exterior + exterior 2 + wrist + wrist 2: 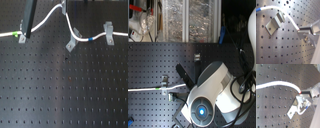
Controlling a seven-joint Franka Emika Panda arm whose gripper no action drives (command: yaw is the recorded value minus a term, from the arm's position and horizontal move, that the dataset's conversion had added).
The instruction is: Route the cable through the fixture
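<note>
The white cable (47,19) crosses the black pegboard from the first exterior view's left, with its green band (16,34) near a clip. It rises to a peak at the top edge, drops to the middle fixture (70,45), then runs past its blue band (90,38) to the right fixture (107,33). My gripper (65,5) is mostly cut off at that peak and is shut on the cable. In the first wrist view the cable (286,11) runs from the gripper (302,30) over a metal fixture (276,22). In the second wrist view it (276,84) ends at the gripper (303,93) above a fixture (294,109).
A dark bar (28,19) leans over the cable beside the left clip (21,38). In the second exterior view the white arm body (210,92) hides the gripper; the cable (148,89) and the dark bar (185,77) show to its left. Shelves with clutter (173,20) stand behind the board.
</note>
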